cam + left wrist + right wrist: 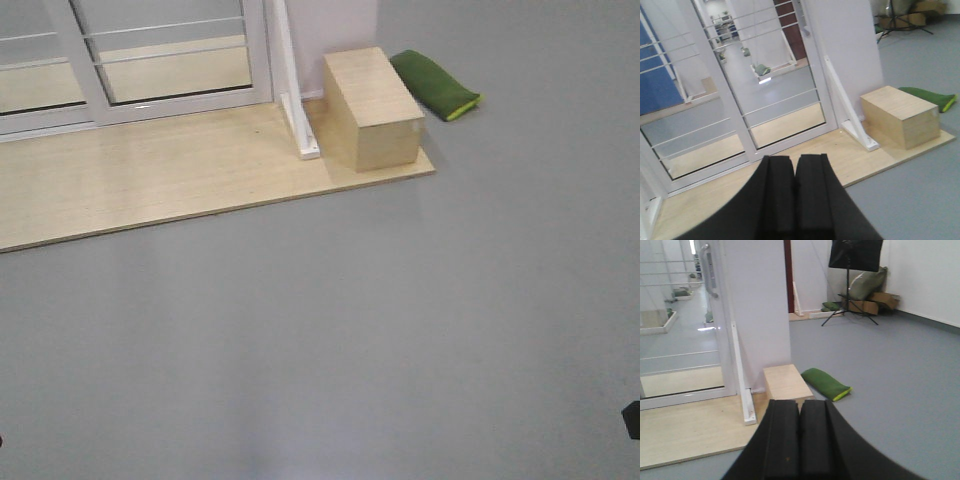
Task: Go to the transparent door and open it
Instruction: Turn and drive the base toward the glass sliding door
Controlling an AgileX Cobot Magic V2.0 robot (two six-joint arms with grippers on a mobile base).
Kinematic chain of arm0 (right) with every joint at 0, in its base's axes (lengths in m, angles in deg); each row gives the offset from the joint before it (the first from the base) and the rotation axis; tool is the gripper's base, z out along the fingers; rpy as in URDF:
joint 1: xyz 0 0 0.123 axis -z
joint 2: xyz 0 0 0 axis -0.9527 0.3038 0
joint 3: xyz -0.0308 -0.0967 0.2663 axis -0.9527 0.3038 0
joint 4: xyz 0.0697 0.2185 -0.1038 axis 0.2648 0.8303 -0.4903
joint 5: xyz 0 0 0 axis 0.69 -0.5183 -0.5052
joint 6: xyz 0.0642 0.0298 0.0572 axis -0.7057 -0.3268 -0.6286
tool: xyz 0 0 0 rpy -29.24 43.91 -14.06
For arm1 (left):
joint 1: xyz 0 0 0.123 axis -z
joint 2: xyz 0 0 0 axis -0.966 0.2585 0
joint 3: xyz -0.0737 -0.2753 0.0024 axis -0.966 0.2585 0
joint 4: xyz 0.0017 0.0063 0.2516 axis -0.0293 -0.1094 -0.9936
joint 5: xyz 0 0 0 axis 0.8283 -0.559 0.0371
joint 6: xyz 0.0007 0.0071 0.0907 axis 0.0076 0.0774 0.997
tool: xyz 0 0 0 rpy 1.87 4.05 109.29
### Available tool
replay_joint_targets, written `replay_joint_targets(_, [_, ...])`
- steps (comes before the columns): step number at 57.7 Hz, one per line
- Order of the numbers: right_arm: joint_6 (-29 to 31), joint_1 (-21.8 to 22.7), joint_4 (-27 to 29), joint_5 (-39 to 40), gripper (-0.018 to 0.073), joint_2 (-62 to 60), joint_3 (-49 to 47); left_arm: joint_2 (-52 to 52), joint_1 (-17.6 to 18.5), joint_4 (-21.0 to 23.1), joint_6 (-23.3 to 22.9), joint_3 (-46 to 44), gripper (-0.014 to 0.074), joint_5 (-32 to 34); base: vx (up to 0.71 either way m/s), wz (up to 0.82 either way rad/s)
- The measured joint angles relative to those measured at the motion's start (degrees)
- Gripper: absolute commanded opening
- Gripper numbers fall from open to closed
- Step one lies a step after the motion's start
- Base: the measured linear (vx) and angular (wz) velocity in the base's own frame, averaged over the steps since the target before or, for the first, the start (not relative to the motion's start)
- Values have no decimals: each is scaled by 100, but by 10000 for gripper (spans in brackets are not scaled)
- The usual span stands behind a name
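Note:
The transparent door [775, 85] is a clear glass panel in a white frame with thin white bars, standing at the back of a wooden platform [150, 180]. Its grey pull handle [805, 29] is on the right stile, also seen in the right wrist view as the handle [707, 270]. The front view shows only the door's bottom part [175, 70]. A second, similar glass panel [685, 120] stands to its left. My left gripper [795, 162] is shut with nothing in it, well short of the door. My right gripper [799, 407] is shut and empty too.
A white wall panel [840, 50] with a slanted floor brace [297, 110] stands right of the door. A wooden box [372, 108] sits on the platform's right corner, a green bag [433, 85] beyond it on grey floor [350, 330]. A tripod stand [852, 280] stands far right.

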State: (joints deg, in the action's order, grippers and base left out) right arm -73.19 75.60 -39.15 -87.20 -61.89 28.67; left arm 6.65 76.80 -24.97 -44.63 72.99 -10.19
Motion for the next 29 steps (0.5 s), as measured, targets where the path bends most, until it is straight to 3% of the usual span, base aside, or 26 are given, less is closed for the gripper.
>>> replay_joint_targets(29, [0,0,0,0,-9,0,0,0,0,0,0,0,-6,0,52,44])
